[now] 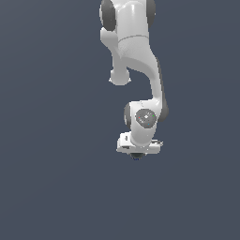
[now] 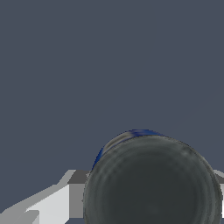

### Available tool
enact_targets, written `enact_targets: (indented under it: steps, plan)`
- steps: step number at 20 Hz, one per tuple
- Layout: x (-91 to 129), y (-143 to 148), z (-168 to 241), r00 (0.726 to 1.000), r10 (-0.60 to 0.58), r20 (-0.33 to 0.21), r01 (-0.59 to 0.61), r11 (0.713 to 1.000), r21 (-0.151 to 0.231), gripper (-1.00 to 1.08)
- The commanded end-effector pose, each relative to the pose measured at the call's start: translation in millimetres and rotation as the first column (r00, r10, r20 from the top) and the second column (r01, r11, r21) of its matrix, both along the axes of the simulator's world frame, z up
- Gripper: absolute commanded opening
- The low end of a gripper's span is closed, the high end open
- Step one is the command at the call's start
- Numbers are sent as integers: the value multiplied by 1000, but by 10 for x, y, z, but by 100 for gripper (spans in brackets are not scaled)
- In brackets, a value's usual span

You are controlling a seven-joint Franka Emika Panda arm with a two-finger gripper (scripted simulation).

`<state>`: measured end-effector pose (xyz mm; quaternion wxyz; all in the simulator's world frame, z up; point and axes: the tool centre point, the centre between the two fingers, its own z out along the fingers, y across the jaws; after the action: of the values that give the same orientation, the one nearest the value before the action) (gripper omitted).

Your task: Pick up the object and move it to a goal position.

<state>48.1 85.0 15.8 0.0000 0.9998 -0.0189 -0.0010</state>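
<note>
The object [image 2: 153, 183] is a dark grey-black round thing with a thin blue edge, and it fills the near part of the wrist view. It sits between the two grey-and-white fingers [image 2: 54, 203] of my gripper [image 2: 146, 197], which press on either side of it. In the exterior view only a small dark sliver of the object [image 1: 136, 157] shows below the white hand of the gripper [image 1: 137, 153]. The gripper is shut on the object. No goal marker is in view.
The white arm [image 1: 136, 61] reaches down from the top of the exterior view. Around it lies only a plain dark blue-grey surface [image 1: 51, 140].
</note>
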Motion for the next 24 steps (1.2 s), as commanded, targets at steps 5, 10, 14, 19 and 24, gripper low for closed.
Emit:
enact_targets:
  steps: [5,10,14,19,24]
  plan:
    - [-172,-296,64,1000,-1,1,1,1000,0,-100]
    - [-407,-686,142,1000,-1,1,1,1000,0,-100]
    - [-632,-1066,217,1000,-1,1,1,1000,0,-100]
    - [-883,-1507,306,1000,-1,2,1,1000,0,-100]
    - [-1078,-1864,376,1000,-1,2,1,1000,0,-100]
